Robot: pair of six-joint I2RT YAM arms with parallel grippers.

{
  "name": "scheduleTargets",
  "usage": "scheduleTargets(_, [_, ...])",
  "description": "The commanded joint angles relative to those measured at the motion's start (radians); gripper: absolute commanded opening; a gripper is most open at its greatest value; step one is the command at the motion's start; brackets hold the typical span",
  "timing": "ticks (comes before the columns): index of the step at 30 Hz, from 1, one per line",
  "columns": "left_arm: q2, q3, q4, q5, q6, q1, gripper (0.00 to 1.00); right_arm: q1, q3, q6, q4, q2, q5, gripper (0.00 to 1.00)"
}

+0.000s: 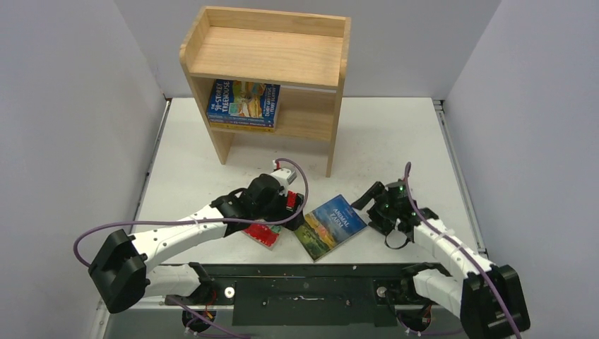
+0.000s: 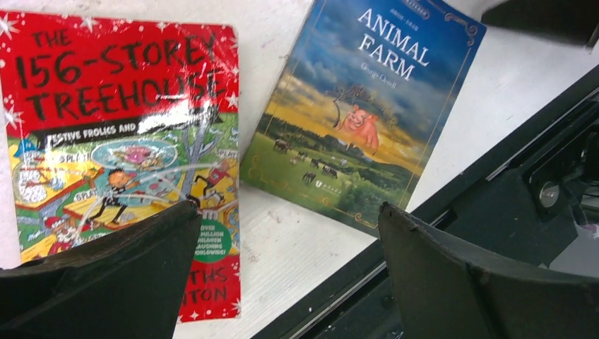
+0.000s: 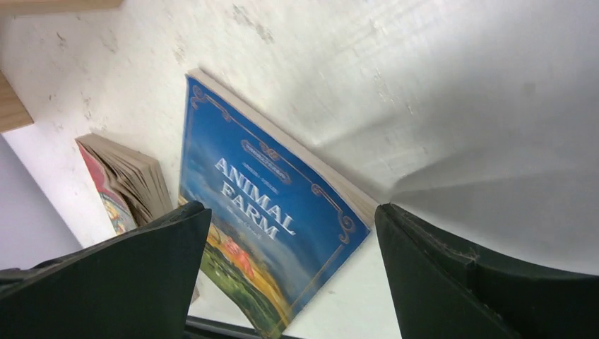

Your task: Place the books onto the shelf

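**White desk [image 1: 395, 141]: two books flat by its near edge**

Animal Farm [image 1: 330, 226] lies face up, its long axis running near-left to far-right. The red Treehouse book [image 1: 263, 234] sits just left of it, below the left end effector [image 2: 291, 212], whose jaws are wide and empty. The right end effector [image 3: 293, 208], equally wide, hovers just right. Bare desk reaches the shelf [image 1: 268, 53], which holds other books [image 1: 244, 104] in a stack.

High and behind, facing shelf [image 1: 268, 56]; at each wrist, close over table [image 1: 395, 134], tilted down; Animal Farm book [image 1: 330, 226] common to all three.
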Motion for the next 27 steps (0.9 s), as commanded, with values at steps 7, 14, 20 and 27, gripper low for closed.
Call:
scheduleTargets(7, [0.067,0.075,0.144,-0.002,-0.002,0.000,0.96,-0.078,0.227,-0.241,-0.230,0.067,0.073,0.90])
scheduleTargets(14, [0.122,0.095,0.186,-0.001,-0.007,0.009,0.96,0.047,-0.044,0.049,-0.021,-0.107,-0.130,0.90])
scheduleTargets(20, [0.180,0.112,0.207,0.135,-0.038,0.055,0.96,0.127,-0.069,0.115,0.152,-0.049,-0.112,0.90])
scheduleTargets(27, [0.210,0.123,0.208,0.153,0.010,0.050,0.96,0.091,-0.108,0.084,0.545,0.033,-0.089,0.90])
